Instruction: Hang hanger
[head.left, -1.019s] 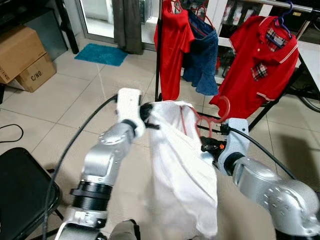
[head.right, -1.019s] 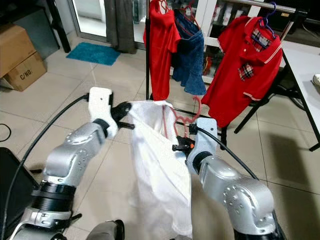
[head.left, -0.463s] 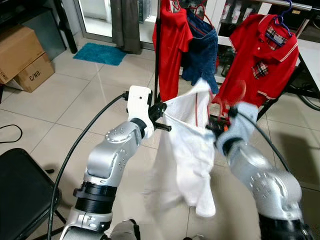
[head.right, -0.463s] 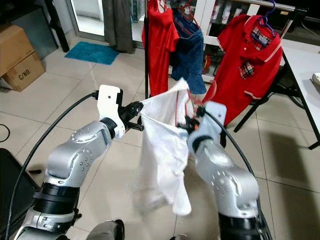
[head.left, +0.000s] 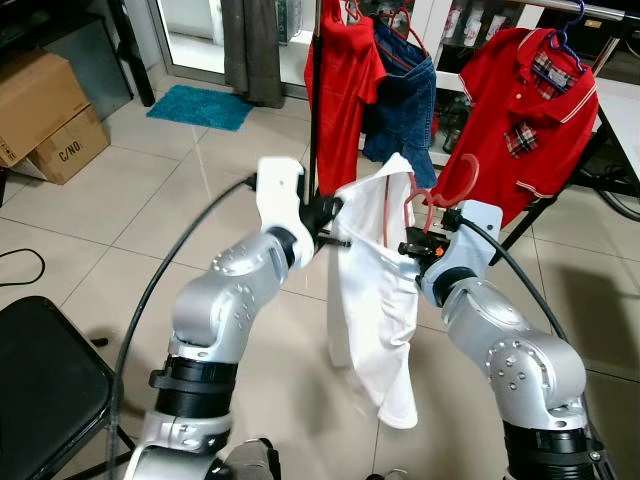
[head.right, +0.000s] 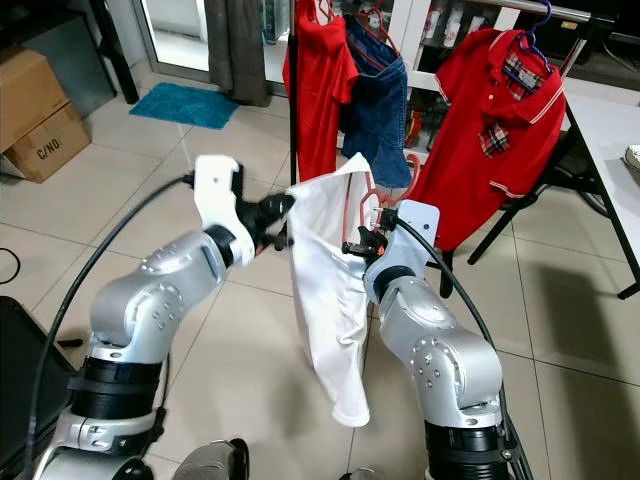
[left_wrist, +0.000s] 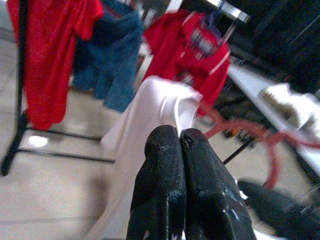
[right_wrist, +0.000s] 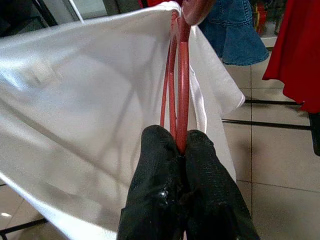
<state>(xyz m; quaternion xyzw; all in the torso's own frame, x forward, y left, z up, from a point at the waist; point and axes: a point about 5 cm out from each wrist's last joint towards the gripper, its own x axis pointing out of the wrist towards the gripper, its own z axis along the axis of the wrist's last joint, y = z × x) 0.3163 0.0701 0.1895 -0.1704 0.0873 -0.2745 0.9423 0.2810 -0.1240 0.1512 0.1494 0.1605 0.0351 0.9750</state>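
A white shirt (head.left: 375, 300) hangs between my two arms in front of the clothes rack (head.left: 316, 95). My left gripper (head.left: 333, 222) is shut on the shirt's edge; in the left wrist view its fingertips (left_wrist: 170, 145) pinch the white cloth (left_wrist: 155, 107). A red hanger (head.left: 440, 200) sits partly inside the shirt, its hook curling up above the cloth. My right gripper (head.left: 412, 247) is shut on the hanger; in the right wrist view the red hanger (right_wrist: 179, 75) runs up from the closed fingers (right_wrist: 160, 150) with white cloth (right_wrist: 85, 110) around it.
A red shirt, a red polo (head.left: 520, 110) and blue jeans (head.left: 405, 105) hang on the rack. Cardboard boxes (head.left: 45, 110) stand at the far left, a black chair (head.left: 45, 390) at near left, a blue mat (head.left: 200, 108) by the door, a white table edge (head.right: 610, 130) at right.
Both grippers have risen with the shirt and hanger toward the rack. The shirt has drawn narrower.
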